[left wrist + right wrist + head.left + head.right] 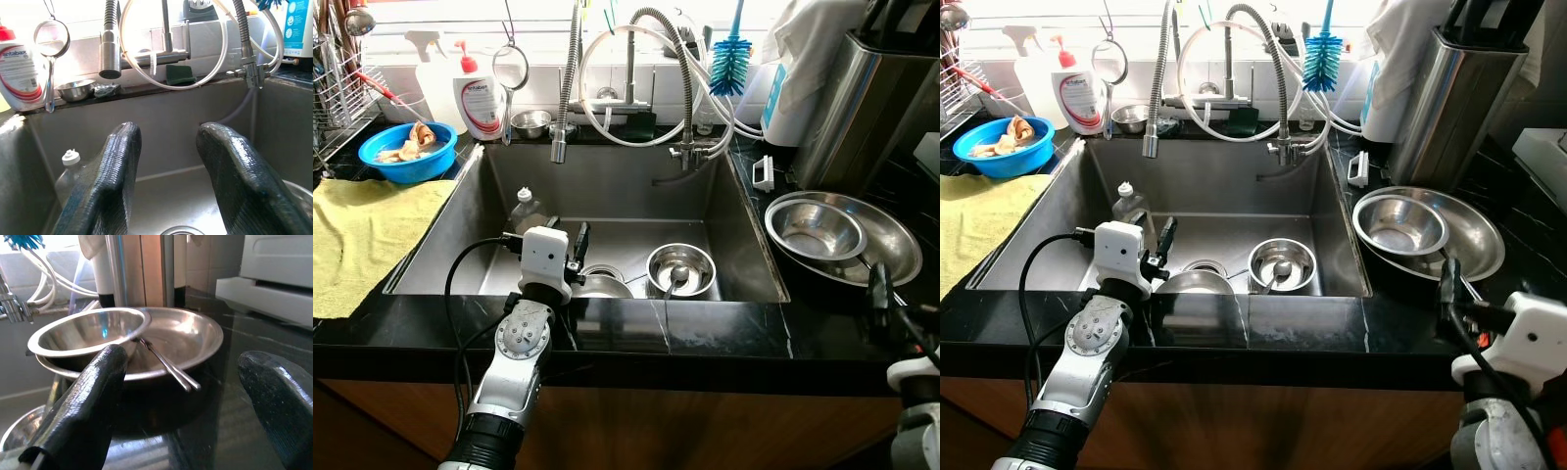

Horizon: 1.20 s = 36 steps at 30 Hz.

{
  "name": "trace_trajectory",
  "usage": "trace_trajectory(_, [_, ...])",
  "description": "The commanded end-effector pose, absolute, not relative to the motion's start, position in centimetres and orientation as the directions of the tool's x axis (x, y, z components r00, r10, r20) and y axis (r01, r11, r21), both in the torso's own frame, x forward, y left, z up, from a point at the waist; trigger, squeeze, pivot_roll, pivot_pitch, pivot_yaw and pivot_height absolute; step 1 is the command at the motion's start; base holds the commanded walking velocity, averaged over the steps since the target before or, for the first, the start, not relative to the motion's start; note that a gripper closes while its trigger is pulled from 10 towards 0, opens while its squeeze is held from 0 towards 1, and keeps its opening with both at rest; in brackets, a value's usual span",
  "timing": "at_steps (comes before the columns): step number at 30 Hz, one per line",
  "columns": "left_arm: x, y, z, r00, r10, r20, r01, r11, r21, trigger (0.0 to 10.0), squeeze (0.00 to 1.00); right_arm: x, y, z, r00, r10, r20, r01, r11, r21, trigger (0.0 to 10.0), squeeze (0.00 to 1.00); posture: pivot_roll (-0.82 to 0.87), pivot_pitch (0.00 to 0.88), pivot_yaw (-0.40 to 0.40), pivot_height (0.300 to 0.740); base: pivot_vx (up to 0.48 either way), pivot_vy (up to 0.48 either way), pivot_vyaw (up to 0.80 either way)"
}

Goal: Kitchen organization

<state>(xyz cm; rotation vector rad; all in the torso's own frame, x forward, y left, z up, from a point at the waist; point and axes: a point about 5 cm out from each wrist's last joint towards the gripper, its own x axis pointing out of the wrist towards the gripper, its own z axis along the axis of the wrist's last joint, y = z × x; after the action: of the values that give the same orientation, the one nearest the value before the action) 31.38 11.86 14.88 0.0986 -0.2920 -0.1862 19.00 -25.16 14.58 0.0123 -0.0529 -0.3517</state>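
Observation:
A steel sink (607,176) holds a steel bowl (697,260) with a spoon (674,281) in it, a second steel dish (600,286) by the drain, and a clear bottle (526,211) leaning at its left. My left gripper (578,245) hovers open over the sink's front edge, nothing between its fingers (117,161). On the right counter a small steel bowl (815,228) sits inside a wide steel bowl (896,245), with a thin utensil (168,364) lying in the wide one. My right gripper (195,367) stands open just in front of that stack.
A yellow cloth (362,230) and a blue bowl (438,162) of scraps lie left of the sink. A soap bottle (481,98), small steel bowl (530,122), hanging strainer (510,69), faucet hoses (563,127) and blue brush (731,59) line the back. A tall steel canister (862,108) stands at the right.

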Motion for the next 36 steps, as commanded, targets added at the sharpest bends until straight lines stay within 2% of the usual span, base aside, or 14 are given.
trace_trajectory(1, [31.3, 11.8, 14.7, 0.939, -0.208, 0.275, 0.176, 0.975, 0.139, 10.0, 0.00, 19.0, -25.3, 14.4, 0.935, -0.352, 0.051, 0.351, 0.936, 0.034, 10.0, 0.00, -0.16, 0.000, 0.000, 0.740, 0.000, 0.000, 0.00])
trace_trajectory(8, [31.4, 11.8, 14.8, 0.939, -0.206, 0.275, 0.173, 0.975, 0.139, 10.0, 0.00, 19.5, -25.0, 14.3, 0.936, -0.348, 0.055, 0.346, 0.937, 0.041, 10.0, 0.00, -0.16, 0.000, -0.004, 0.740, 0.000, 0.000, 0.00])
trace_trajectory(13, [31.5, 11.7, 15.0, 0.938, -0.203, 0.280, 0.170, 0.976, 0.138, 10.0, 0.00, 19.8, -26.0, 13.6, 0.910, -0.413, 0.012, 0.413, 0.910, 0.031, 10.0, 0.00, -0.15, 0.000, -0.006, 0.740, 0.000, 0.000, 0.00])
trace_trajectory(33, [31.5, 11.7, 15.4, 0.934, -0.203, 0.294, 0.165, 0.975, 0.149, 10.0, 0.00, 21.1, -25.7, 13.5, 0.923, -0.386, -0.004, 0.386, 0.922, 0.044, 10.0, 0.00, -0.15, 0.001, -0.009, 0.740, 0.000, 0.000, 0.00])
trace_trajectory(34, [31.5, 11.7, 15.4, 0.934, -0.205, 0.293, 0.166, 0.974, 0.151, 10.0, 0.00, 21.1, -25.8, 13.3, 0.921, -0.389, -0.014, 0.389, 0.921, 0.036, 8.7, 0.00, -0.15, 0.001, -0.009, 0.740, 0.000, 0.000, 0.00])
trace_trajectory(35, [31.5, 11.7, 15.4, 0.934, -0.205, 0.293, 0.166, 0.974, 0.151, 10.0, 0.00, 21.1, -25.8, 13.3, 0.921, -0.389, -0.014, 0.389, 0.921, 0.036, 8.7, 0.00, -0.15, 0.001, -0.009, 0.740, 0.000, 0.000, 0.00])
trace_trajectory(36, [31.5, 11.7, 15.4, 0.934, -0.206, 0.293, 0.167, 0.974, 0.152, 10.0, 0.00, 21.1, -25.9, 13.3, 0.920, -0.391, -0.018, 0.392, 0.920, 0.027, 6.1, 0.00, -0.15, 0.001, -0.009, 0.740, 0.000, 0.000, 0.00])
